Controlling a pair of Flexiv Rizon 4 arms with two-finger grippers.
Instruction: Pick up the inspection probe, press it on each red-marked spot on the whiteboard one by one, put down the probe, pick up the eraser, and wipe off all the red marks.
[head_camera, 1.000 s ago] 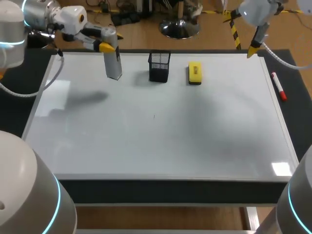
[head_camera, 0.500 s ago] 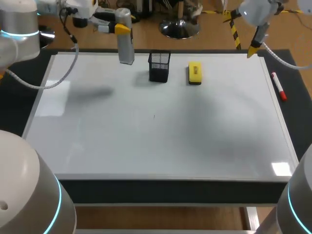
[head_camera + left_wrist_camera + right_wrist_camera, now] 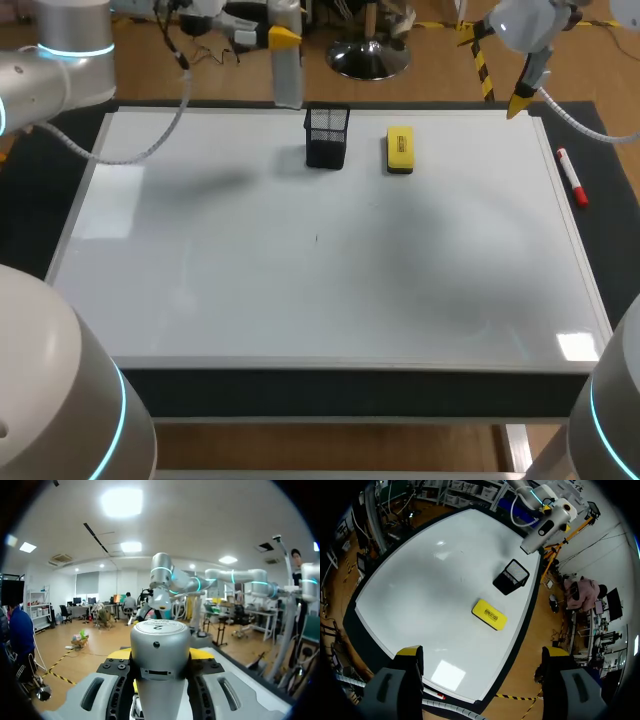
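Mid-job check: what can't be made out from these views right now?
Head view: the speck on the whiteboard is too small to tell its colour; no red marks show.
Left wrist view: the probe runs off the edge, so its tip is cut off.

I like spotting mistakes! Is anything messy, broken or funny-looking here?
Nothing looks spilled or broken. Oddly, the whiteboard shows no red marks, only a tiny dark speck. The red marker lies off the board, beside its right edge.
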